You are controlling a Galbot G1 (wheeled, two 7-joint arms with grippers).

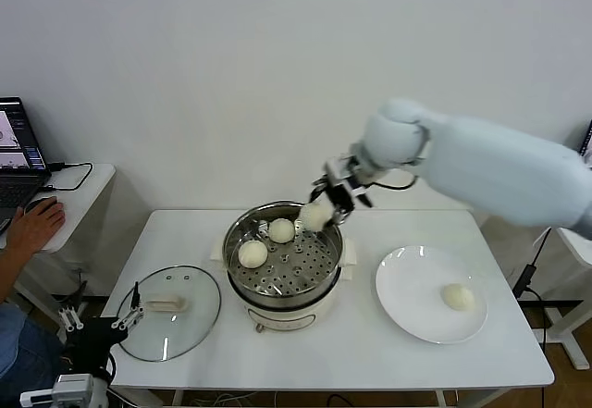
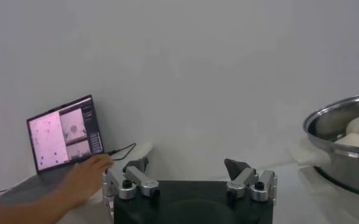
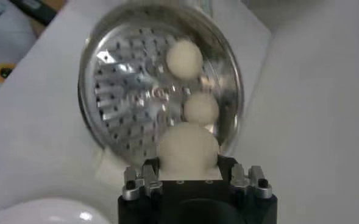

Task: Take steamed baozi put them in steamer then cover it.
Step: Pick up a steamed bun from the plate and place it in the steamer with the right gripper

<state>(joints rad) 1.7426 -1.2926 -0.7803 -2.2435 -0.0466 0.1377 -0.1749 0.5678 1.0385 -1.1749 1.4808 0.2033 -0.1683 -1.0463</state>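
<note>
Baozi (image 1: pixel 315 215) number three is gripped in the right pincer (image 1: pixel 326 206), held above the far right rim of the steamer (image 1: pixel 277 308). Two baozi already sit on the perforated tray inside, one at (image 1: pixel 252 253) and one at (image 1: pixel 281 230). A fourth (image 1: pixel 457 296) is left on the white plate (image 1: pixel 407 311), right side of the worktop (image 1: pixel 370 362). The cover (image 1: pixel 169 312) lies flat on the worktop left of the steamer, untouched. The left pincer (image 2: pixel 191 176) is parked well above table height at the front left corner, jaws spread, nothing held.

Risks, as judged: the held bun hangs close over the rim, so an early release could bounce it off the edge onto the worktop. A drop onto the nearby far bun could leave them stacked or squashed. Soft dough may be dented by the grip or stick to the fingers on release.
</note>
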